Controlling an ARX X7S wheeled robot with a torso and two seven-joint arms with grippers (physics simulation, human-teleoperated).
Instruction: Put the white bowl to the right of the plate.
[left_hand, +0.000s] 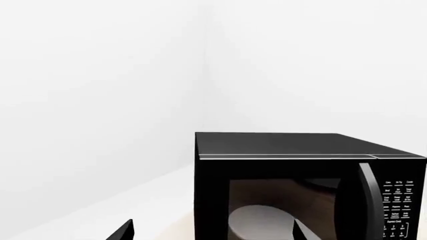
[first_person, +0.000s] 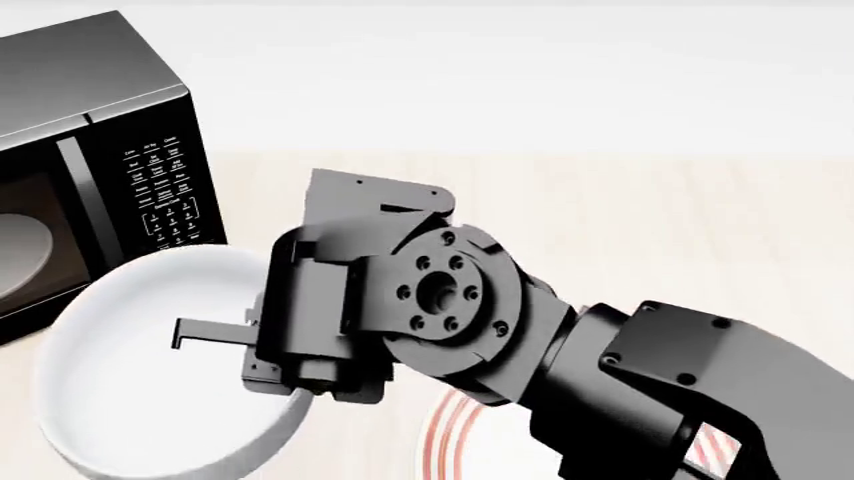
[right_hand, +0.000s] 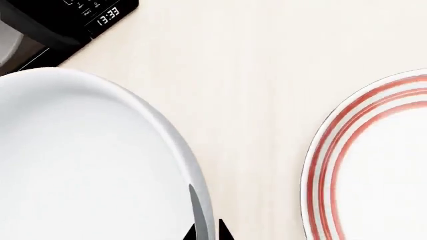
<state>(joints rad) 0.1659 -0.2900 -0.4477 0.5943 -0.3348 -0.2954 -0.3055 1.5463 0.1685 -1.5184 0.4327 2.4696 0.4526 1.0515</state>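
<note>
The bowl (first_person: 147, 360) sat on the counter (first_person: 641, 220) in front of the microwave (first_person: 94, 150), to the left of the plate (first_person: 447, 440); it had to end up on the plate's far side, so the move turned on carrying it rightward across the plate. The right gripper (right_hand: 205, 227) was the one at work: in its wrist view its two dark tips pinched the bowl's rim wall, one inside and one outside, nearly closed upon it. That arm reached in from the lower right, forearm above the plate, wrist bent toward the bowl. The left gripper (left_hand: 210, 231) showed only two tips, set wide apart, holding nothing, pointed at the microwave and playing no part.
</note>
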